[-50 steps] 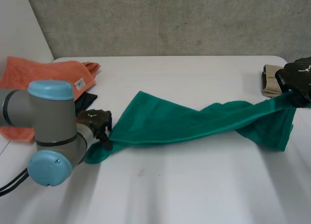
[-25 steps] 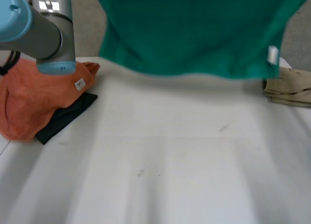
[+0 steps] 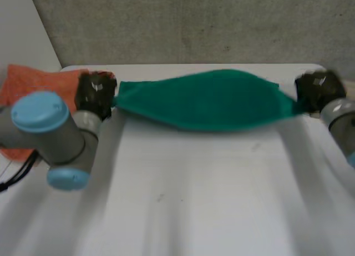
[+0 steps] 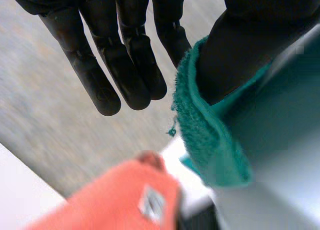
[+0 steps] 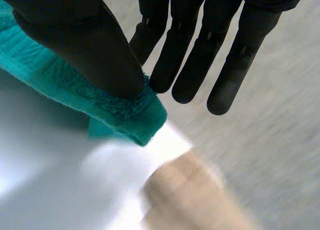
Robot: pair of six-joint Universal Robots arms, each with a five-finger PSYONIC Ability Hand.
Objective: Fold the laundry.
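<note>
The green towel (image 3: 205, 100) is pulled out sideways in a long band between the two hands, over the far part of the table (image 3: 194, 206). It bulges in the middle and narrows to a point at each end. Its lower edge sags close to the tabletop; I can't tell whether it brushes it.

The left hand (image 3: 95, 94) has the towel's left end. In the left wrist view the thumb (image 4: 240, 50) presses a thick fold of the towel's hem against the side of the nearest finger, while the other fingers (image 4: 125, 55) hang straight and loose beside it, holding nothing. The right hand (image 3: 317, 89) has the opposite end the same way: in its own wrist view the thumb (image 5: 85, 45) clamps the rolled edge of the towel against a fingertip, and the other fingers reach out straight past it.

Under and behind the left hand an orange cloth (image 3: 33, 84) lies at the table's far left corner, a small white tag (image 4: 152, 205) showing on it. By the right hand, at the table's far right edge, a beige cloth (image 5: 200, 195) lies folded. The left arm (image 3: 55, 139) comes in low over the near left of the table, and a grey wall (image 3: 194, 23) stands behind it all.
</note>
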